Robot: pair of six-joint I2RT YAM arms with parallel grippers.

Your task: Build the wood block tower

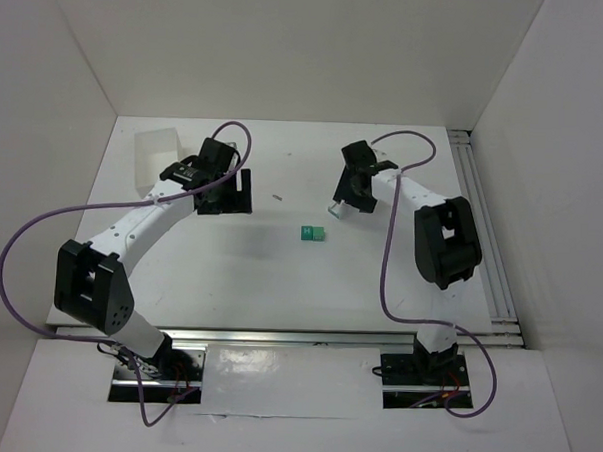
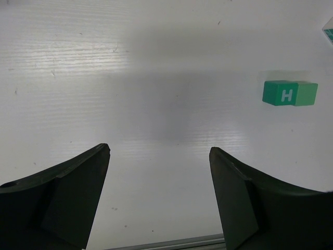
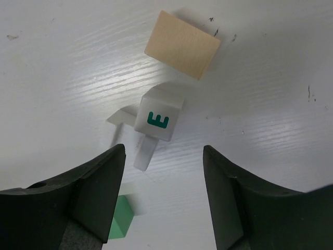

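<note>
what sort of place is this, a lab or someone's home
Likely a robot lab test cell: white walls box in a white table, a left arm and right arm sit bolted at its near edge, and a green letter block lies there.

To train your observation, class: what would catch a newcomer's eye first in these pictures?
The bright green block stands out first, alone in the middle of the table. Just ahead of the open right gripper, a white cube lettered E sits near a tan block.
</note>
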